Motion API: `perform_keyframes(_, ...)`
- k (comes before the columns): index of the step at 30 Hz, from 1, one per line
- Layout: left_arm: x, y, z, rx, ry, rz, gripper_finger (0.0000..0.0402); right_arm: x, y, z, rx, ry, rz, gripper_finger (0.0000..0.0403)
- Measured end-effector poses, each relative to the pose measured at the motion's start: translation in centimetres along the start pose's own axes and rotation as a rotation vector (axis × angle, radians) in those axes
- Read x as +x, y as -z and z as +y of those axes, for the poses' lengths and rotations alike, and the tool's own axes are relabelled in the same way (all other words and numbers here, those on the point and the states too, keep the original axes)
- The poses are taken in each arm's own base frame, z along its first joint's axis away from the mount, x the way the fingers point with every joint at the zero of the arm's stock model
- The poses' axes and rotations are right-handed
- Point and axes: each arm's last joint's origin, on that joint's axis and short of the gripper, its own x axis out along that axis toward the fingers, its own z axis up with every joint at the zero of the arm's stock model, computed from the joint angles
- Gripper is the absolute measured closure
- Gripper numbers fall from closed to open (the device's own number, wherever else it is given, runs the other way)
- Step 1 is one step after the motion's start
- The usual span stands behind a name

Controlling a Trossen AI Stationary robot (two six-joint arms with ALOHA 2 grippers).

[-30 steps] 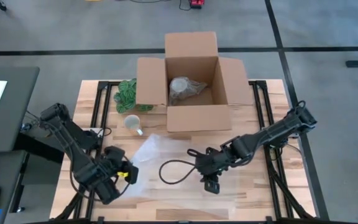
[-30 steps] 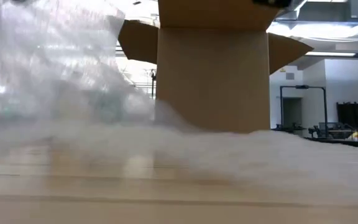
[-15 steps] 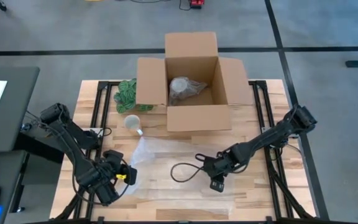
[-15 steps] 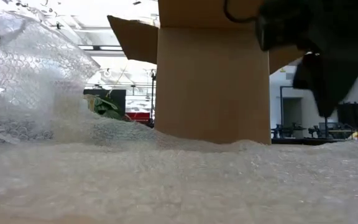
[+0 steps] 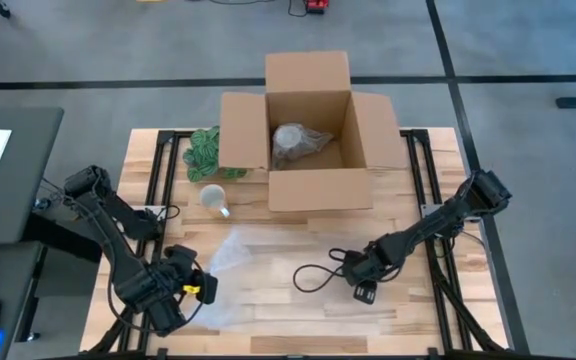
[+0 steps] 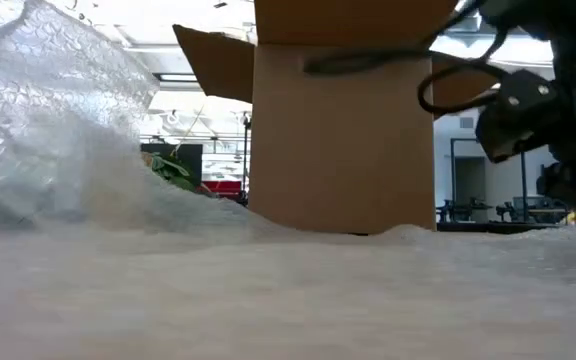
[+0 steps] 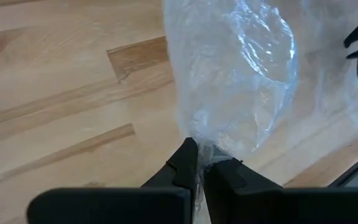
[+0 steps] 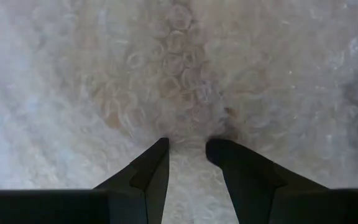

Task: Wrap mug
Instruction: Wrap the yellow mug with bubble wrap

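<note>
I should keep the clear, crinkly bubble wrap (image 5: 268,270) taut and flat across the lower middle of the table before fetching the mug. My left gripper (image 7: 201,167) is pinched tight on its corner; my right gripper (image 8: 188,152) presses fingers slightly apart into the bubbles. The small pale mug (image 5: 213,197) stands at centre-left, beside the cardboard box (image 5: 308,140).
</note>
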Motion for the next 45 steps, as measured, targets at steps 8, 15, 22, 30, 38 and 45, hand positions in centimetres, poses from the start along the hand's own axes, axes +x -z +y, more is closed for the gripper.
perform_keyframes(8,0.6,0.3,0.4,-0.007,-0.034,0.001,0.0391,-0.8,0.6,-1.5,0.04,0.092,0.08,0.0271)
perform_keyframes(15,0.7,0.2,0.6,0.028,-0.063,0.016,0.0288,-0.9,0.4,-1.3,0.04,0.068,0.062,0.0271)
perform_keyframes(22,-0.9,-0.3,0.8,0.057,-0.111,0.118,0.0197,-1.0,0.5,-1.3,0.038,0.074,0.071,0.0271)
perform_keyframes(30,-4.5,-2.5,0.5,0.026,-0.028,0.184,0.0193,-1.3,0.7,-1.9,0.12,0.165,0.084,0.0271)
perform_keyframes(38,-3.8,-6.1,-0.5,0.09,-0.009,-0.015,0.0194,-3.0,-0.8,0.1,0.064,0.073,0.018,0.0271)
perform_keyframes(45,-2.4,-12.4,-1.3,0.259,-0.035,0.039,0.0195,-6.5,-1.8,2.0,0.004,0.076,0.018,0.0271)
